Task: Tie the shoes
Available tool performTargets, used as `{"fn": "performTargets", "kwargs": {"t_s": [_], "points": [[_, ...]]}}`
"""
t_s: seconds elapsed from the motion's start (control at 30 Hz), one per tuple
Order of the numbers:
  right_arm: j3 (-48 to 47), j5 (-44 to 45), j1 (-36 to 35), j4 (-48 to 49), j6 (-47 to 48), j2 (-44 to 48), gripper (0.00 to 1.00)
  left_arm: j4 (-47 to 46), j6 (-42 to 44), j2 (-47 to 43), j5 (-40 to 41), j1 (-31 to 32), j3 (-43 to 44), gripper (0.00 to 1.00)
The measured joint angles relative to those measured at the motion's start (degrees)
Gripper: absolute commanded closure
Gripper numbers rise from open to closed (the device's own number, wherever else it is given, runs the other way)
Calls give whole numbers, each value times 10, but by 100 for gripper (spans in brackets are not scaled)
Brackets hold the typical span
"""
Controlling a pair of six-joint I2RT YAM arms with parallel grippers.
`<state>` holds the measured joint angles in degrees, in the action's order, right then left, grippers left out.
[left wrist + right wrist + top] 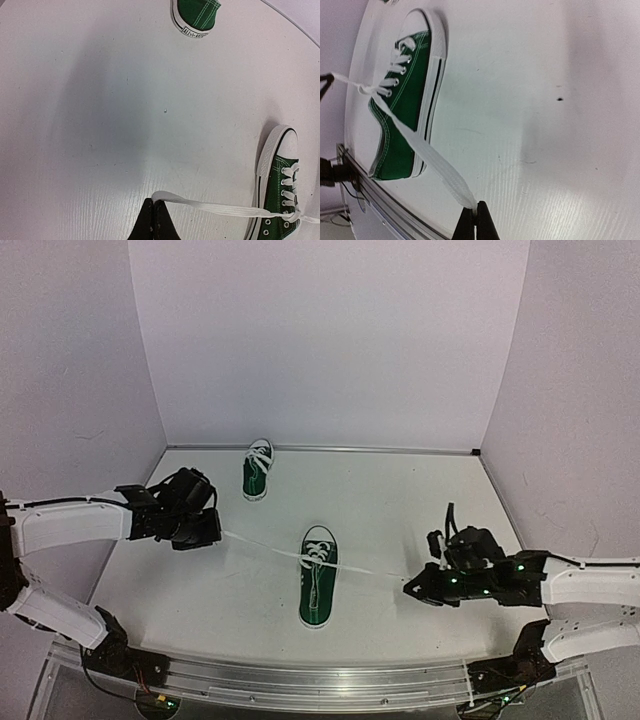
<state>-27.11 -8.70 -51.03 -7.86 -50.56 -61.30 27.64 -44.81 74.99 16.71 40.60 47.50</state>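
Shoe (318, 580) at centre, laces (435, 165) pinched taut by left fingers (146, 226), right fingers (487, 227), other shoe (257, 472) behind

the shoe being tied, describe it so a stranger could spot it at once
On the white table, look at the centre, toward the near edge. The green sneaker there has its white lace ends stretched sideways, one into the left gripper and one into the right gripper. The matching sneaker by the back wall lies untouched.
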Motion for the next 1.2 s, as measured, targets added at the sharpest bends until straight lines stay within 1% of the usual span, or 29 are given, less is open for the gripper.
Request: {"fn": "performTargets", "kwargs": {"t_s": [0.17,0.27,0.33,0.6,0.93,1.1,1.2], "points": [[47,75,4,-62,-73,140,100,8,-19,-5,0,-3,-16,100],[60,111,5,-101,-112,187,100,10,-24,-3,0,-6,-19,100],[65,131,5,-129,-134,201,100,9,-30,1,-1,-9,-19,100],[66,175,5,-200,-188,183,100,8,-46,8,-13,-33,-50,100],[66,207,5,-235,-234,184,100,-4,-52,14,-37,-49,-81,100],[60,227,5,-260,-242,202,100,-22,-52,16,-55,-55,-95,100],[57,228,5,-262,-238,191,100,-23,-51,16,-62,-58,-99,100]]}}
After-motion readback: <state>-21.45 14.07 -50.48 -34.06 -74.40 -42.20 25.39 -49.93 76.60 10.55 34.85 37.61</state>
